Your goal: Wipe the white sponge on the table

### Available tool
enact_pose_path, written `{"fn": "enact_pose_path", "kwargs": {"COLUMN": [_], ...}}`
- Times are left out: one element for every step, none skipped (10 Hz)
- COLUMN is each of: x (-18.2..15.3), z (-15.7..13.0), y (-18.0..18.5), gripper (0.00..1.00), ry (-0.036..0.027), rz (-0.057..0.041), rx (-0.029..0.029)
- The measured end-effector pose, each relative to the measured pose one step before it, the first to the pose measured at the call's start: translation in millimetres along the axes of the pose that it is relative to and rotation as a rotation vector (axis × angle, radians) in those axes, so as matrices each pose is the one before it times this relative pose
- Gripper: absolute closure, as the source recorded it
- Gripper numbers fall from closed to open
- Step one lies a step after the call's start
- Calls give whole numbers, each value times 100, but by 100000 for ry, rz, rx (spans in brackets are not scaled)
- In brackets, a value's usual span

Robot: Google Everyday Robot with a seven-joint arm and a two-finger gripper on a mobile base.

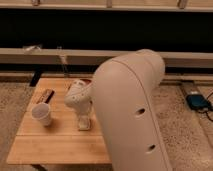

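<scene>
Dark panelling runs along the back of the room behind a pale ledge, and speckled flooring surrounds the table (55,142), a low square piece with a light bamboo-like plank top. On its left part stand a white paper cup (42,113) and, just behind it, a dark brown bar (44,96). A small blue device (198,101) lies on the floor well off to the right.

Near the table's middle lies the white sponge (84,124), flat on the wood, with the gripper (83,118) coming straight down onto it from the arm's pale wrist. The gripper appears to be in contact with the sponge, but whether it pinches the sponge or only presses on top I cannot tell (the bulky arm fills much of the right half of the view).

As for progress, the sponge seems reached and engaged, so the approach looks finished. What remains, by my judgement, is the wiping itself: dragging the sponge across the planks while keeping it pressed down. No mark on the wood shows how much has been wiped.
</scene>
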Motion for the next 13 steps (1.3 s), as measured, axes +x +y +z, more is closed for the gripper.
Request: {"fn": "enact_pose_path", "kwargs": {"x": [147, 102, 72, 47, 34, 112, 198, 287, 358, 196, 226, 197, 161], "z": [-12, -57, -145, -143, -155, -57, -15, 34, 69, 46, 13, 1, -15], "y": [261, 192, 226, 137, 32, 137, 287, 374, 461, 256, 251, 137, 221], "gripper": [100, 100, 100, 100, 100, 100, 100, 100, 100, 100, 100, 100, 100], "ry": [-240, -276, -346, -282, -362, -286, -49, 32, 145, 137, 84, -25, -102], "rz": [-259, -163, -143, -25, 40, -410, -787, -1116, -1293, -1012, -1256, -984, -961], "rx": [-222, -359, -595, -523, -444, -227, -69, 66, 146, 37, 70, 105, 104]}}
